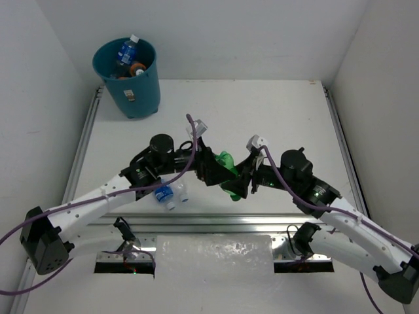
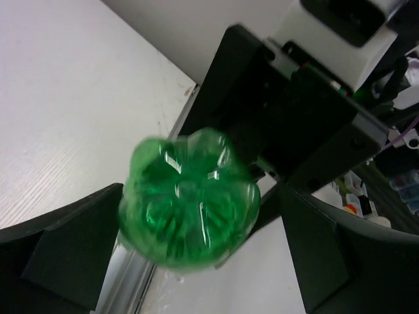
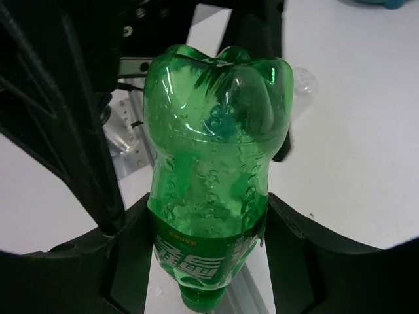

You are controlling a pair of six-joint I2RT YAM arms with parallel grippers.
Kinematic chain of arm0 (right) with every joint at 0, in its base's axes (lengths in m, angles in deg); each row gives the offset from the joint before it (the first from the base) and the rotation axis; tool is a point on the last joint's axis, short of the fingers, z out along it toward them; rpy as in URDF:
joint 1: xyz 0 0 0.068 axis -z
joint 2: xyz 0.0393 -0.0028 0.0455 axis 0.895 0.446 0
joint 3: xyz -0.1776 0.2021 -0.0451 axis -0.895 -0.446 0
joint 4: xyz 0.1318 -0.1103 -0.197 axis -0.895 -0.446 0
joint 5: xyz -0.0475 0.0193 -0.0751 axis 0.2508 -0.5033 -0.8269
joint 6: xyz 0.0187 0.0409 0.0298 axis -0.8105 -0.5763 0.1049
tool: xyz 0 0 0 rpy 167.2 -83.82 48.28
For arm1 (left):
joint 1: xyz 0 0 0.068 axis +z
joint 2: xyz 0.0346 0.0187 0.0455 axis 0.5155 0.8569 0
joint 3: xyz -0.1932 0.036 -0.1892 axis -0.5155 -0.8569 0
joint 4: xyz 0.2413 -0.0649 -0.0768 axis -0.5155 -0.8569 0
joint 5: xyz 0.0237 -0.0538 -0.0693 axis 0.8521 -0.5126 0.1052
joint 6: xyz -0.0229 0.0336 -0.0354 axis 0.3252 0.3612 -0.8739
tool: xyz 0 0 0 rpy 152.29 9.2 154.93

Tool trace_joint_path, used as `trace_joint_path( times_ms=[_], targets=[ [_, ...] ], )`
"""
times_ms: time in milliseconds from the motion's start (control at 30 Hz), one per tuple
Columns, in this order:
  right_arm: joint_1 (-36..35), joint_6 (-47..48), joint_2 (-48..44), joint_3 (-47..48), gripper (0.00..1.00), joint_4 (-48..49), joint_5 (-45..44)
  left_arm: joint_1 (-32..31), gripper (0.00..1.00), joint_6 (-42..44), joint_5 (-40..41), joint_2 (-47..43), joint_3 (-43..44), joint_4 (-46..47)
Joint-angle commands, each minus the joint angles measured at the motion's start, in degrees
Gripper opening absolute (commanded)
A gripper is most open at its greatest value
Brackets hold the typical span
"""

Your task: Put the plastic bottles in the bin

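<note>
Counter [image 1: 275, 111]: white.
Green bottle [image 3: 209, 150]: between both hands.
Right hand [image 3: 209, 242]: clamped at label.
Left hand [image 2: 193, 222]: open around base; close before right lets go.
Bin [image 1: 141, 91]: far left.

Cannot see much of the green bottle [image 1: 226, 160] from above: middle buried between the left gripper [image 1: 215, 169] and right gripper [image 1: 239, 178]. Blurs to a smeared base in the left wrist view, body hidden behind. Loses its cap to the bottom edge in the right wrist view. Half hidden under the left arm [image 1: 111, 193]: a blue-labelled clear bottle [image 1: 163, 194]. Only tops showing above the bin [image 1: 141, 91] wall, too small to count. Cannot identify the pale frosted mass [image 1: 216, 258] at the near edge.
</note>
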Motion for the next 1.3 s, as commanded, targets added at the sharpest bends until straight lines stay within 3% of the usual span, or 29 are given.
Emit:
trace_joint_path(
  times_ms=[0, 33, 100, 133, 167, 200, 300, 367, 400, 433, 467, 533, 567, 700, 833, 967, 1067, 1167, 1267],
  targets=[
    [-0.2, 1.7, -1.7, -0.1, 0.13, 2.7, 6.3, -2.2, 1.0, 1.6, 2.3, 2.1, 4.0, 5.5],
    [-0.1, 1.8, -1.9, -0.1, 0.13, 2.3, 6.8, -2.6, 0.99, 1.5, 2.2, 3.0, 4.4, 5.7],
    [-0.1, 1.9, -2.6, 0.0, 0.15, 2.0, 7.1, -3.0, 0.8, 1.7, 2.0, 3.6, 5.4, 5.7],
    [-0.1, 1.7, -2.8, -0.1, 0.16, 1.7, 6.2, -3.2, 0.32, 1.8, 1.9, 4.0, 5.6, 5.5],
    [-0.1, 1.8, -3.2, -0.2, 0.17, 1.6, 5.4, -3.1, 0.1, 1.8, 2.0, 4.0, 6.3, 5.1],
    [-0.2, 1.8, -3.9, -0.2, 0.2, 1.6, 4.4, -3.1, 0.0, 1.8, 2.8, 3.9, 6.5, 4.6],
    [-0.2, 1.7, -5.3, -0.5, 0.3, 1.8, 1.6, -3.1, 0.0, 2.7, 4.4, 3.5, 8.0, 2.0],
    [-0.2, 1.5, -6.0, -0.6, 0.48, 1.8, 0.2, -3.1, 0.0, 3.2, 7.8, 3.5, 9.7, -1.4],
    [-0.2, 1.2, -6.8, -0.6, 0.65, 1.6, -0.6, -3.1, 0.0, 4.0, 9.8, 3.4, 10.5, -2.8],
    [-0.2, 1.1, -7.3, -0.9, 0.98, 1.3, -1.6, -3.1, 0.0, 4.5, 12.5, 3.3, 11.4, -6.4],
    [-0.2, 1.5, -7.7, -0.6, 0.99, 0.4, -4.3, -3.0, 0.0, 5.0, 19.1, 3.3, 14.0, -8.7],
    [-0.1, 3.2, -8.3, 2.1, 0.99, -6.9, -9.4, -0.9, 0.0, 6.0, 24.7, 3.3, 17.5, -16.6],
    [-0.2, 3.3, -8.6, 3.1, 0.99, -9.5, -17.7, 0.9, 0.0, 6.1, 27.5, 3.6, 21.4, -19.2],
    [-0.2, 0.3, -10.1, 6.2, 0.99, -21.0, -34.5, 14.2, 0.0, 5.5, 32.6, 4.6, 28.9, -27.9],
    [-0.2, -0.5, -13.3, 7.0, 0.99, -23.1, -35.8, 21.3, 0.0, 6.1, 51.4, 8.5, 43.4, -35.7],
    [-0.2, -1.7, -13.9, 8.0, 0.99, -24.9, -33.9, 30.6, 0.0, 8.6, 61.5, 17.5, 59.1, -39.1],
    [-0.1, -1.9, -14.3, 8.4, 0.99, -27.0, -31.8, 37.8, 0.0, 9.3, 58.5, 32.0, 74.0, -41.5],
    [-0.1, -2.5, -15.3, 8.5, 0.99, -28.4, -32.0, 41.8, 0.0, 10.5, 60.4, 42.7, 92.5, -46.9],
    [-0.1, -2.7, -17.4, 7.9, 0.99, -28.1, -30.8, 45.0, 0.0, 13.6, 57.3, 48.9, 93.4, -39.6]
  ],
)
